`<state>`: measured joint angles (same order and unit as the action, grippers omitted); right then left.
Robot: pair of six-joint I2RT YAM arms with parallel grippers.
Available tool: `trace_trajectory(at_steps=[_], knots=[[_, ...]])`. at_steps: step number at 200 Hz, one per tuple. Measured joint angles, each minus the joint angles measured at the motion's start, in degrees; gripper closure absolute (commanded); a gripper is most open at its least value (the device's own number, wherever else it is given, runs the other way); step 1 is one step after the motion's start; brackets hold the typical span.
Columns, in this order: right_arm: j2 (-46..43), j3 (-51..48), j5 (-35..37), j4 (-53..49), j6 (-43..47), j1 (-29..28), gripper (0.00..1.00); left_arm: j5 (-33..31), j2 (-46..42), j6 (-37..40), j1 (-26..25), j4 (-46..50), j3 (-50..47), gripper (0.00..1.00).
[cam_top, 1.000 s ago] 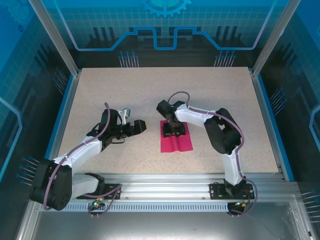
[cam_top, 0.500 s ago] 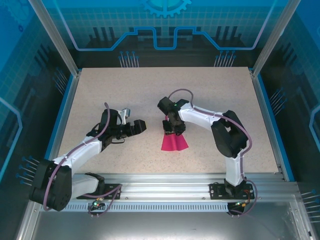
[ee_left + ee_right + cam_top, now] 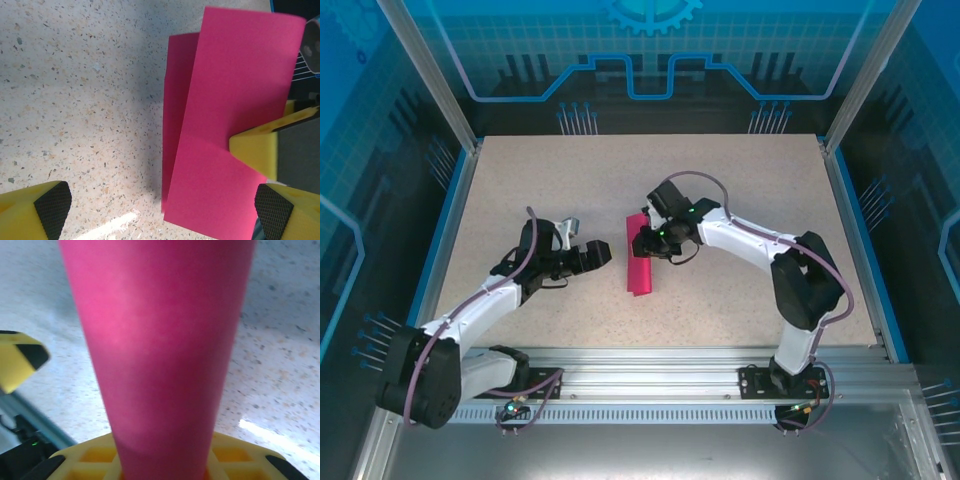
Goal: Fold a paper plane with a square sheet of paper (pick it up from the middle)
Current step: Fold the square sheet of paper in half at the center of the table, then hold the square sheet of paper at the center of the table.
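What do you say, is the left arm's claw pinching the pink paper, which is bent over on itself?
No, the right gripper is pinching the pink paper, which is bent over on itself. The top external view shows it; the left gripper stands open beside the paper, holding nothing.

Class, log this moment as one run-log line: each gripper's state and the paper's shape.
right gripper: shut on square sheet of paper | paper: curled double in the pinch | left gripper: open, facing the paper
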<state>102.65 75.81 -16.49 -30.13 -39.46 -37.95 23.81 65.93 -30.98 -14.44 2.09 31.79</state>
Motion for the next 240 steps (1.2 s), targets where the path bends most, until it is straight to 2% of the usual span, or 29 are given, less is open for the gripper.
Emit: trace_trajectory(at_steps=[31,62,94,108,125,175,240], knots=[[-1.7,-6.0,-6.3,7.9,-2.3,3.6,0.69,0.0,-0.4,0.0,0.0,0.2,0.0,0.02],[-1.7,-12.0,-8.3,11.3,-3.2,6.9,0.68,0.0,-0.4,-0.2,-0.1,0.3,0.4,0.02],[-1.7,-15.3,-7.9,11.2,-2.5,8.7,0.6,0.0,-0.4,-0.2,-1.1,0.2,0.7,0.02],[-1.7,-15.9,-7.5,10.6,-1.7,9.1,0.54,0.0,-0.2,-0.2,-1.6,0.2,0.7,0.01],[-1.7,-16.1,-6.6,9.3,-0.7,9.9,0.42,0.0,0.2,-0.2,-2.3,0.2,1.0,0.02],[-1.7,-16.1,-1.6,3.5,3.4,11.1,0.37,-0.3,1.6,-0.2,-3.9,0.2,2.1,0.01],[-2.4,-16.9,0.6,1.2,5.0,12.6,0.34,-0.8,3.1,-0.2,-5.5,-0.3,2.6,0.02]])
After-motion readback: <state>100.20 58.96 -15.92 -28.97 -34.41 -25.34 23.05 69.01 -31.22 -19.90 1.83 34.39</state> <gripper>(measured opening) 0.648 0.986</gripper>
